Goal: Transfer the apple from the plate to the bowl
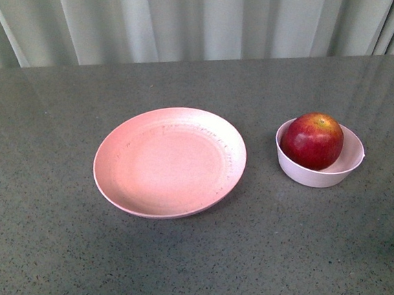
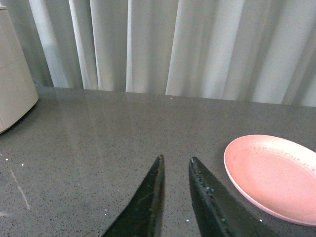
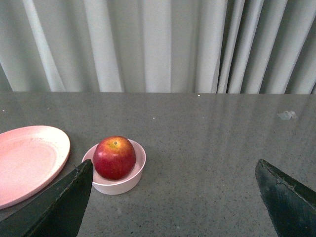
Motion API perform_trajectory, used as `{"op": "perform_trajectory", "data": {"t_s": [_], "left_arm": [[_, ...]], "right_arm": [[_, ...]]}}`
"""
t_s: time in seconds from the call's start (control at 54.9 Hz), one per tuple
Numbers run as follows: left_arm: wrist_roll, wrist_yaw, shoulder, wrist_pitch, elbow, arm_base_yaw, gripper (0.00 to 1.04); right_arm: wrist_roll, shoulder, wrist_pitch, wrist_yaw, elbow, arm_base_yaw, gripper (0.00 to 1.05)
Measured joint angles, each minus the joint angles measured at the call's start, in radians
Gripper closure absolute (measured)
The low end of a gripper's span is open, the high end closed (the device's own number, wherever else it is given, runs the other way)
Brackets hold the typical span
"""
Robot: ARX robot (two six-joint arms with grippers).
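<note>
Hovering well above the table [image 1: 56,270], both arms hold nothing: left gripper [image 2: 175,163] fingers nearly together, a narrow gap between them; right gripper [image 3: 173,170] spread wide. Apple [image 1: 312,141] sits in the bowl [image 1: 309,172] (stem dimple up), just right of the bare plate [image 1: 169,161]. Curtain [image 1: 185,17] behind.

Three views, shared plate [image 1: 169,162]
</note>
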Motion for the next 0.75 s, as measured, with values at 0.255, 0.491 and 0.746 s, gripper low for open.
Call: {"op": "perform_trajectory", "data": {"t_s": [0.255,0.491,0.746], "left_arm": [[0.000,0.000,0.000,0.000,0.000,0.000,0.37],[0.003,0.000,0.000,0.000,0.000,0.000,0.09],[0.002,0.000,0.000,0.000,0.000,0.000,0.09]], "right_arm": [[0.000,0.000,0.000,0.000,0.000,0.000,0.09],[0.000,0.000,0.000,0.000,0.000,0.000,0.09],[0.000,0.000,0.000,0.000,0.000,0.000,0.09]]}}
